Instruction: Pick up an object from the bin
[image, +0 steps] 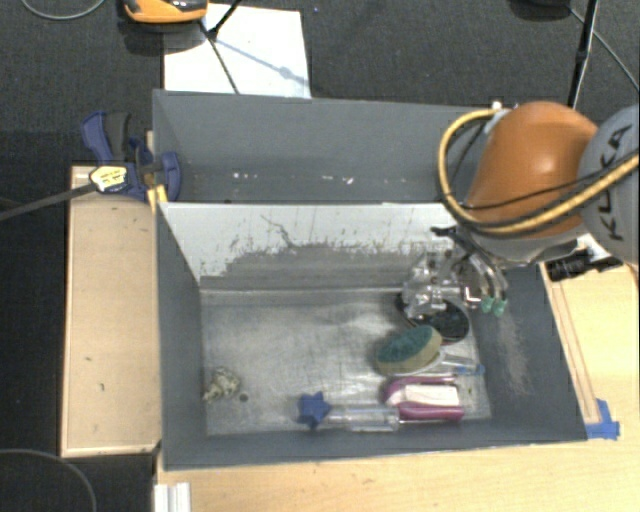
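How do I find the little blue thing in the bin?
Start at the grey bin and follow its near wall, at the bottom of the view. Just left of the pink and white packet lies a small blue star-shaped piece. It is the only blue star there; the round green pad and the packet are bigger.

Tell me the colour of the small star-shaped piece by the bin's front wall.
Blue. The star-shaped piece shows plainly in the camera view.

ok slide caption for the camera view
KUKA arm low beside a round green scouring pad at the grey bin's right
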